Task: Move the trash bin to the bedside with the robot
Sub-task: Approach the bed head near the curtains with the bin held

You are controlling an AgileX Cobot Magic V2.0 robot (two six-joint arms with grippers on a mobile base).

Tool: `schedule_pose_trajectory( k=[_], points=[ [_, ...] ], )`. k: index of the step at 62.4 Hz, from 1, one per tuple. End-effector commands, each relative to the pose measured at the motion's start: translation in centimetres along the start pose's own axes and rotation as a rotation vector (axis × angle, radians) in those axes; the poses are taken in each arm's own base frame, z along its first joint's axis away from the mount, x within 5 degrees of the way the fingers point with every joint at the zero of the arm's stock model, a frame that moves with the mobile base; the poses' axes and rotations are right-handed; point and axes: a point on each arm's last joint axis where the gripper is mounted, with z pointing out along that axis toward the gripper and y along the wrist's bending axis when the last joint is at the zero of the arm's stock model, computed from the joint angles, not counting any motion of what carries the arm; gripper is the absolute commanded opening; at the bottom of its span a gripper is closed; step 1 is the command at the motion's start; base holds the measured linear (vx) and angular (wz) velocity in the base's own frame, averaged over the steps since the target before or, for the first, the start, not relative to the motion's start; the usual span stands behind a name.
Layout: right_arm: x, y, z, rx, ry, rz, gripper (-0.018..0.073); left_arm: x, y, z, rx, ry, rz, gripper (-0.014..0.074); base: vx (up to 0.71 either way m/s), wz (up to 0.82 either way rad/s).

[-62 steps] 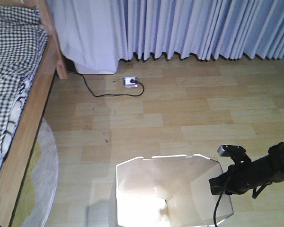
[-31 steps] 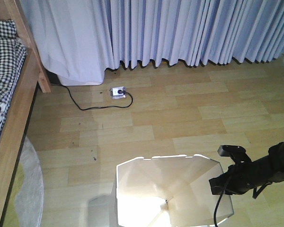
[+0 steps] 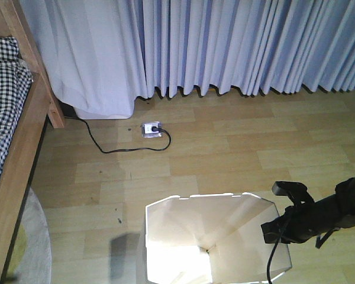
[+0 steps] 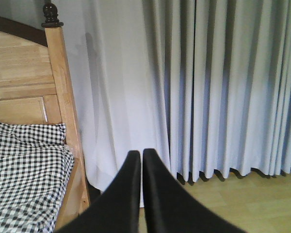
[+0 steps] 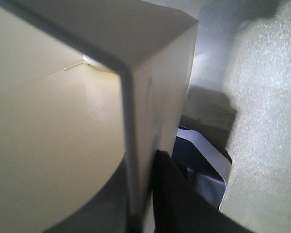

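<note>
The white faceted trash bin (image 3: 213,236) stands at the bottom middle of the front view, its open mouth facing up. My right gripper (image 3: 276,232) is shut on its right rim; the right wrist view shows the thin wall (image 5: 136,121) clamped in that gripper (image 5: 139,213), with one black finger (image 5: 184,199) on its outside. The bed, with a light wooden frame (image 3: 21,165) and checked bedding (image 3: 3,100), runs along the left edge, left of the bin. My left gripper (image 4: 140,160) is shut and empty, pointing at the curtain beside the bed's headboard (image 4: 24,92).
Pale blue curtains (image 3: 236,47) hang across the far wall down to the wooden floor. A white power socket with a black cable (image 3: 151,129) lies on the floor below them. A round pale rug (image 3: 32,248) lies at the bottom left beside the bed.
The whole front view has shifted: the bed has slid toward the left edge, and the socket now sits lower in frame. The bin and right gripper keep their place in view.
</note>
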Motion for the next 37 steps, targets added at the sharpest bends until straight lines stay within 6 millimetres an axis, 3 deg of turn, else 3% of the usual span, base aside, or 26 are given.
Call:
schedule_pose_trajectory(
  k=[1,37],
  points=[
    [-1.63,2.34,-1.67,-0.203,-0.118,-0.033,-0.0005,-0.36,-0.04,-0.08,0.007,-0.077,-0.023,-0.0006,0.22,0.07],
    [-1.63,2.34,-1.67,-0.203,-0.118,-0.033,-0.0005,-0.36,-0.04,-0.08,0.007,-0.077,-0.023,-0.0006,0.18,0.07]
  ],
)
